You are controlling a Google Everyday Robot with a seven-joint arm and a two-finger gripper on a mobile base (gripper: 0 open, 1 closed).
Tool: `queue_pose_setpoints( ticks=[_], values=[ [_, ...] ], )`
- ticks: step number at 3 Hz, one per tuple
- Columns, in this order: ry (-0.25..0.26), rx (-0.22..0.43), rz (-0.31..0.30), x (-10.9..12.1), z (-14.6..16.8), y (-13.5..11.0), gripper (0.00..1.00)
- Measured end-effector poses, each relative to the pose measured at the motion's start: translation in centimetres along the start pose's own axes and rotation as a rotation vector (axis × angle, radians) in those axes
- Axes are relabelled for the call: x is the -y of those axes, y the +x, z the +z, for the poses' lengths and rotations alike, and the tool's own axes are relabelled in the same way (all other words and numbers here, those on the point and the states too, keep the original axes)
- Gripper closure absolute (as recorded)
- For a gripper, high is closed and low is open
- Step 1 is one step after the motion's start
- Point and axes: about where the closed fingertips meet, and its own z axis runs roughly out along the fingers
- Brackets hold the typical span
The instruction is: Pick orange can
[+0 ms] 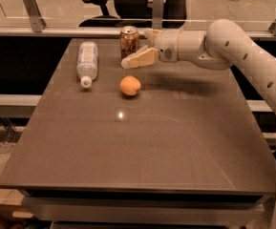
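Note:
The orange can point(129, 40) stands upright at the far edge of the dark table point(142, 142), with orange-brown sides and a silver top. My gripper point(136, 47) reaches in from the right at can height, right beside the can. It is open: the near pale finger point(140, 58) lies in front of the can's lower right, and the far finger point(150, 32) shows just behind its right side. The can still stands on the table.
A clear plastic bottle point(88, 62) with a white cap lies on its side at the far left. A round orange fruit point(130, 85) sits just in front of the can. A glass partition and office chair are behind the table's far edge.

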Motion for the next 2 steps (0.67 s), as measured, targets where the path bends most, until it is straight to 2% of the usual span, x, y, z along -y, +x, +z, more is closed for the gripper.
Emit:
queue_pose_setpoints(
  ticks=[2],
  values=[
    [-0.006,0.068,0.003,1.75,1.58,0.33,0.0]
  ],
)
